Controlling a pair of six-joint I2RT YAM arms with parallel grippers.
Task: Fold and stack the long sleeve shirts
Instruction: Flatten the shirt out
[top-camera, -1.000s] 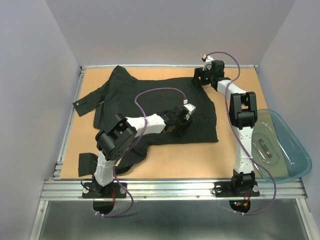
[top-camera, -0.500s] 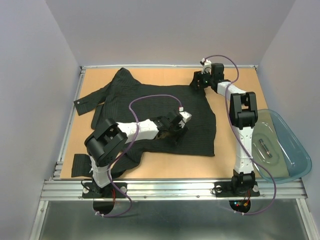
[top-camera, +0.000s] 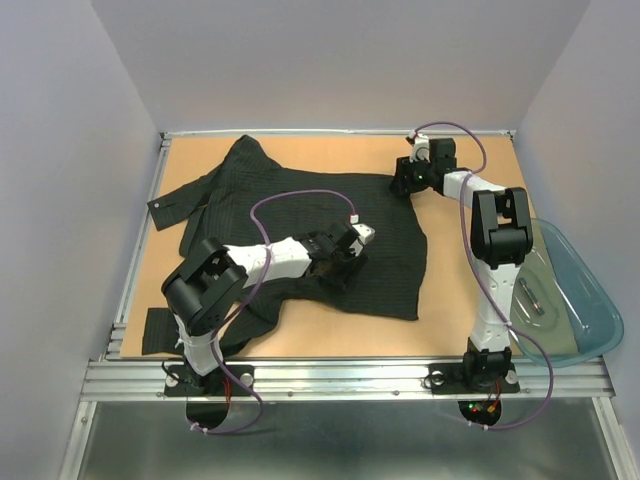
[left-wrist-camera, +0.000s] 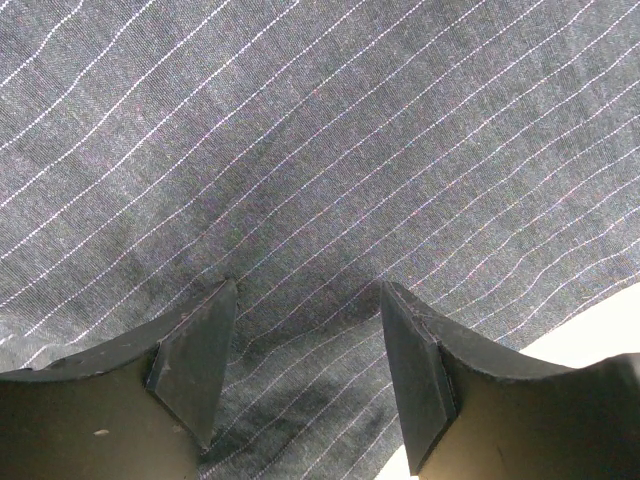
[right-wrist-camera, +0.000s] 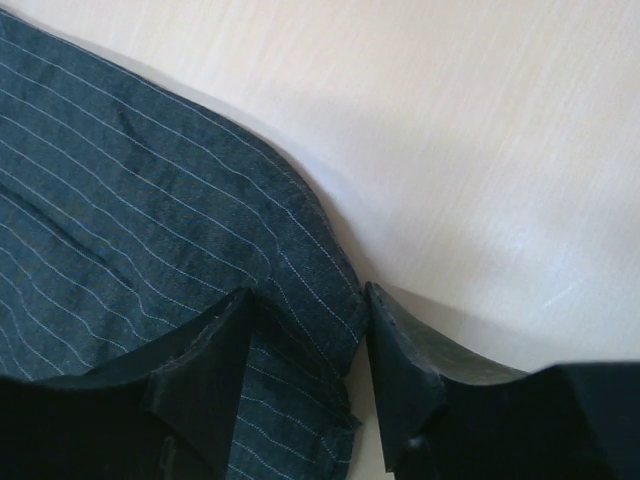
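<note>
Since a second ago, the left arm has drawn its elbow back toward the near left, and the right edge of the long sleeve shirt (top-camera: 300, 200) has come a little to the left with it. The right gripper has moved slightly nearer along the far right corner.

At the left, both sleeves lie loose. One cuff points far left, and the other lies at the near left edge of the table (top-camera: 330, 148). The shirt is spread over the middle of the table, with its long axis running from the collar at the far left to the hem at the right.

The left gripper (top-camera: 340, 262) sits on the middle of the body, close to the near edge of the cloth. In its wrist view the fingers (left-wrist-camera: 195, 350) stand apart, with only flat striped cloth between them and nothing pinched.

Further right, the right gripper (top-camera: 411, 180) is over the far right hem corner. Its fingers (right-wrist-camera: 205, 360) are also apart, and the hem edge runs between them. From this corner the cloth extends left and toward the near side, with bare table on the other side. I think the right arm is therefore the nearer one for taking this corner, and it would need only to close.

A blue bin (top-camera: 590, 300) stands off the table at the right.
</note>
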